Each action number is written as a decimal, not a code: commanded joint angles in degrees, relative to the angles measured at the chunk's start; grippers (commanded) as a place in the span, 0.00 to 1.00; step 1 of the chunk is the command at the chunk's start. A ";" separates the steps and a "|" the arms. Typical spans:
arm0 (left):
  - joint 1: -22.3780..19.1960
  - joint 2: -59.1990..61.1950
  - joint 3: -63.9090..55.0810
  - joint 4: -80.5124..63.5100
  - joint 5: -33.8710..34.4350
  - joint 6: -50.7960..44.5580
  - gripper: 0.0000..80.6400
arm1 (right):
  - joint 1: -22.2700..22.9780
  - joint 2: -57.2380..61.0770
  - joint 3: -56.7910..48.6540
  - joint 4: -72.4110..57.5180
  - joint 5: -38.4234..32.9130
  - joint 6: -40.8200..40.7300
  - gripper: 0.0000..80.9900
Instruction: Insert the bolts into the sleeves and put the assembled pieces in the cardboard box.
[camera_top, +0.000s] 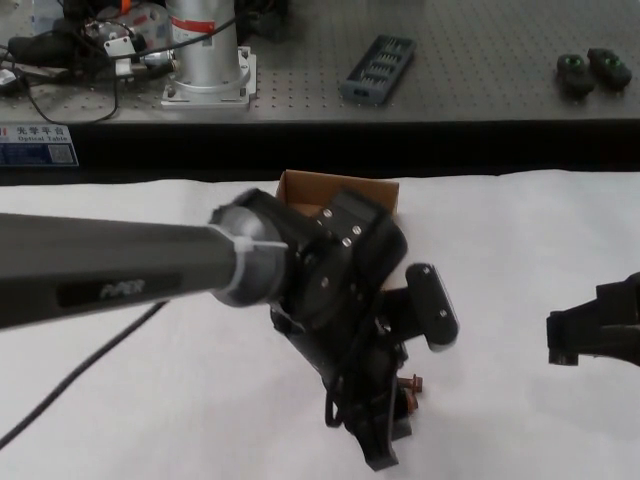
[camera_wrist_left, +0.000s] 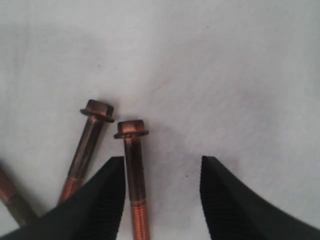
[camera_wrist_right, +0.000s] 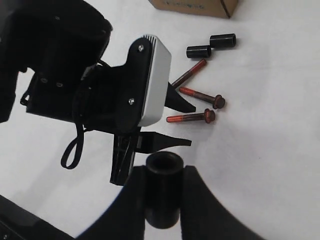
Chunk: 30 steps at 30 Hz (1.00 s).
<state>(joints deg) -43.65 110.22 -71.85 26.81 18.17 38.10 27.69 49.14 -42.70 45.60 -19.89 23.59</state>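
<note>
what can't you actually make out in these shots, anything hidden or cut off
Cardboard box: high view, the left arm covers most of it; right wrist view, cut by the edge. Inside unseen.
Bolts: high view, nearly all hidden under the left tool.
Third bolt: left wrist view, cut by the edge and the tool's finger; both ends unseen.
Right tool: high view, cut by the edge.

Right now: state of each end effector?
Left end effector: open around a bolt, not gripping it.
Right end effector: closed on a sleeve.
</note>
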 joint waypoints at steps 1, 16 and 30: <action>-0.18 0.71 -0.69 -0.20 0.59 -0.80 0.43 | -0.70 -0.58 -0.06 -0.04 -0.67 -0.47 0.02; -0.18 3.95 -0.69 -3.42 -0.80 -3.71 0.43 | -1.01 -0.58 -0.06 -0.04 -1.66 -1.79 0.02; -0.23 4.93 -2.18 -1.42 -1.77 -3.55 0.01 | -1.01 -0.58 -0.06 -0.04 -1.66 -1.79 0.02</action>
<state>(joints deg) -43.65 114.15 -73.54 23.82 17.35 34.88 27.09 49.14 -42.70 45.60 -20.56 22.26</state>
